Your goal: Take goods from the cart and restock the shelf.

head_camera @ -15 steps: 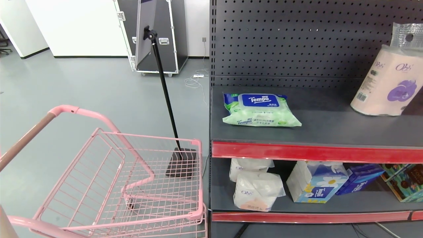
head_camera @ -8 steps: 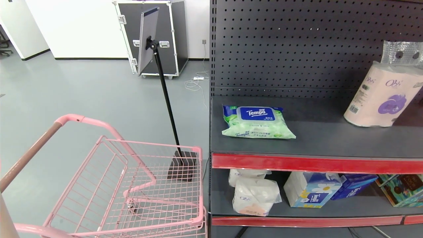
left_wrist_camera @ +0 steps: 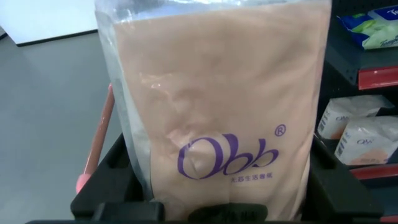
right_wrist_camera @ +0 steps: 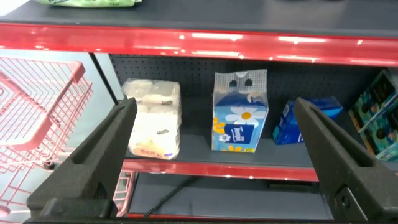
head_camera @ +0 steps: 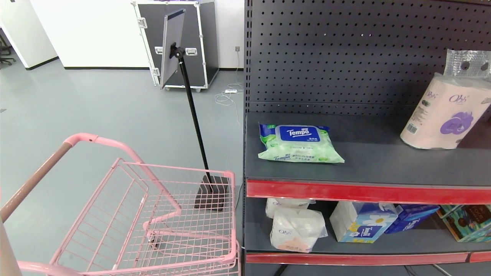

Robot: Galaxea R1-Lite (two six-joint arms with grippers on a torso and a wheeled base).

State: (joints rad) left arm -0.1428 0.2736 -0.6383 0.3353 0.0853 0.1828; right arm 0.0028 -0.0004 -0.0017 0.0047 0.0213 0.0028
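The shelf (head_camera: 360,191) is the biggest thing here: a dark grey unit with a pegboard back and red rails along its boards. On the upper board, a tall pink pack of rolls (head_camera: 448,119) with purple print leans at the far right. A green wipes pack (head_camera: 299,147) with a blue label panel lies flat near the left end, well apart from it. On the lower board stand two white tissue packs (head_camera: 297,230), one behind the other. Next along come a blue-and-white tissue box (head_camera: 362,226) printed with a daisy, a dark blue pack (head_camera: 412,218) and a teal box (head_camera: 470,224).

The pink wire cart (head_camera: 172,167) stands just beside the shelf's left end, and the floor shows through its mesh. Behind it a black pole stand (head_camera: 193,115) carries a flat panel, and a flight case (head_camera: 199,34) stands by the wall.

The left gripper (left_wrist_camera: 217,186) is clamped on a tan tissue pack (left_wrist_camera: 217,112) in clear wrap with purple lettering, held upright to the right of the cart's handle. The right gripper (right_wrist_camera: 212,106) is spread wide with nothing in it, facing the lower board.
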